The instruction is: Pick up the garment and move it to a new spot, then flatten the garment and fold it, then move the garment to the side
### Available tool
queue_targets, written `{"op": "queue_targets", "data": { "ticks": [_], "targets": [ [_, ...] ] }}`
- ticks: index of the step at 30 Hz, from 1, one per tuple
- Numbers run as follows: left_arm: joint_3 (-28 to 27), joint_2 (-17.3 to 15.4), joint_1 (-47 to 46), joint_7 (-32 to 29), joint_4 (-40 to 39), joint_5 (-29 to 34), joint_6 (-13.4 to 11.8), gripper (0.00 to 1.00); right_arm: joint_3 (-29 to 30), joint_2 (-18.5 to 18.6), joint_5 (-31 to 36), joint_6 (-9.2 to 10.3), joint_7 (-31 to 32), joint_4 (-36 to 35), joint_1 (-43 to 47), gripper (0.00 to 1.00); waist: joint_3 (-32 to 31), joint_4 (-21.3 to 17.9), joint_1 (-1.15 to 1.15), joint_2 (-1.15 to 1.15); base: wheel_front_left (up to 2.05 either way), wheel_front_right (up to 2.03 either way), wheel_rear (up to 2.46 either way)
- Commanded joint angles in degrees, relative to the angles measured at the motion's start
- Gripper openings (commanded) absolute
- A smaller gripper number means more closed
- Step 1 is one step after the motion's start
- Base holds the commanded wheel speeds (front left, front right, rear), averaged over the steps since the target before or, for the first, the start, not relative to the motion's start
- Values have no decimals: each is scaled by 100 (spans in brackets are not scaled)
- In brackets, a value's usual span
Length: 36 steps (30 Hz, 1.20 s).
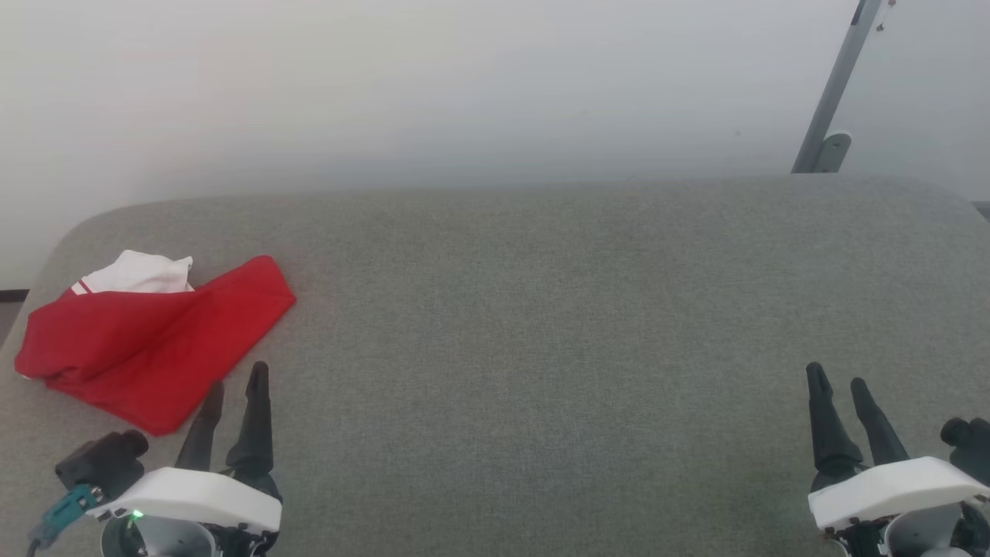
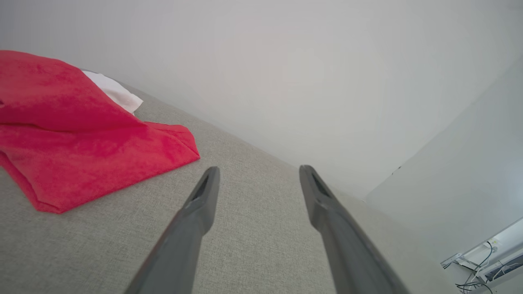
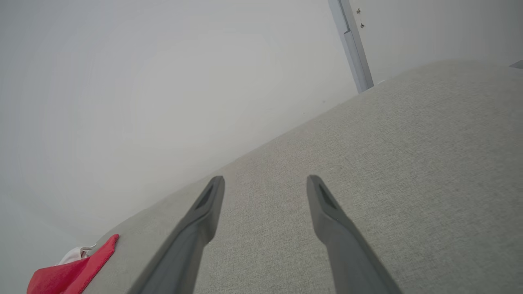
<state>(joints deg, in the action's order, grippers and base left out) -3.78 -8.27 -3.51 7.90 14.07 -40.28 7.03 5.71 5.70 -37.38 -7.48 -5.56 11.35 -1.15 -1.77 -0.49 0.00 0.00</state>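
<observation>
The garment (image 1: 155, 340) is a red shirt with a white sleeve poking out at its back, lying folded in a loose heap near the left end of the grey cushioned surface (image 1: 541, 309). My left gripper (image 1: 236, 375) stands open just right of the garment's near corner, nothing between its fingers. In the left wrist view the garment (image 2: 77, 139) lies left of the open left gripper (image 2: 257, 171). My right gripper (image 1: 839, 375) is open at the lower right, far from the garment. The right wrist view shows the garment (image 3: 69, 273) in the lower-left corner beyond the right gripper (image 3: 265, 181).
A pale wall runs behind the surface. A slanted grey metal post (image 1: 835, 93) stands at the back right. The surface's rounded left edge lies close to the garment. Cables and a rail (image 2: 482, 261) show at the lower right of the left wrist view.
</observation>
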Motion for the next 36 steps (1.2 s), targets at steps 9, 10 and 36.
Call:
{"op": "queue_targets", "data": {
  "ticks": [9, 10, 36],
  "targets": [
    [-35, -20, -27, 174, -44, 571, 46, 100, 18, 80, 555, -1, -169, -122, 29, 100, -20, -17, 0, 0, 0, 0, 0],
    [-33, -22, -27, 191, -45, 621, 47, 100, 22, 82, 615, -1, -181, -127, 34, 100, -22, -18, 0, 0, 0, 0, 0],
    [162, -180, 81, 500, -129, 1658, 47, 100, 42, 123, 1804, -2, -479, -241, 140, 100, -112, -54, 0, 0, 0, 0, 0]
  ]
}}
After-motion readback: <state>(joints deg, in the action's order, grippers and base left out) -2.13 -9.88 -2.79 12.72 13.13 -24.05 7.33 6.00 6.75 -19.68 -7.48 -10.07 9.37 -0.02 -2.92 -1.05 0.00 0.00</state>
